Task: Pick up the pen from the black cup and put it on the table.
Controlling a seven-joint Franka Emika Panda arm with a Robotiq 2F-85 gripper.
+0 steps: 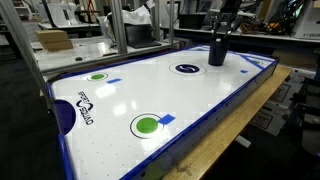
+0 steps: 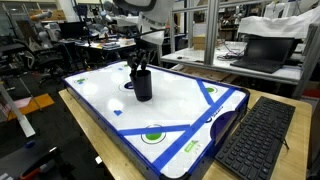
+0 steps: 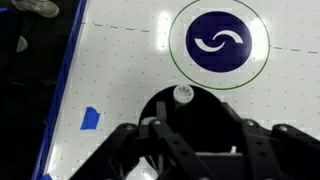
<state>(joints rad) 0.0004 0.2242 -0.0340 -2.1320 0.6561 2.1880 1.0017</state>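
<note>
The black cup stands upright on the white table in both exterior views, near the middle of the table. In the wrist view the cup's dark mouth fills the lower middle. The pen shows as a small pale round end leaning on the cup's far rim. My gripper hangs directly above the cup. Its fingers are spread open over the mouth and hold nothing.
A dark-blue printed circle lies on the table just beyond the cup. A piece of blue tape lies beside it. Green spots mark one end of the table. A keyboard sits on the wooden bench and a laptop on the desk behind it.
</note>
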